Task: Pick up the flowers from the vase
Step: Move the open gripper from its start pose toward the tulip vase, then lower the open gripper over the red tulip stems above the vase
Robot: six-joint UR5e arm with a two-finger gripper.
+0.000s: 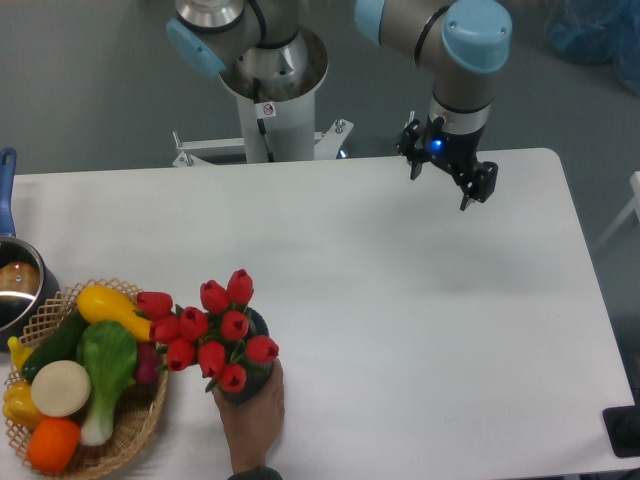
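My end effector (445,182) hanging released, empty, over far right of bench (420,330), well apart from flowers (210,328). Flowers sitting in vase (246,380) near basket (120,440). Hand (252,418) gripping vase: risking collision, crushing buds, tipping vase.

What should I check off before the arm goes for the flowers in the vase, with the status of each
1. Flowers sitting in the vase: ok.
2. Gripper open with nothing between its fingers: ok.
3. Path across the table from gripper to flowers free of objects: ok.
4. No person near the vase: not ok, a hand is holding its base.
5. Room beside the flowers: not ok, the wicker basket of vegetables touches the blooms on the left.
6. Stems reachable under the blooms: cannot tell.
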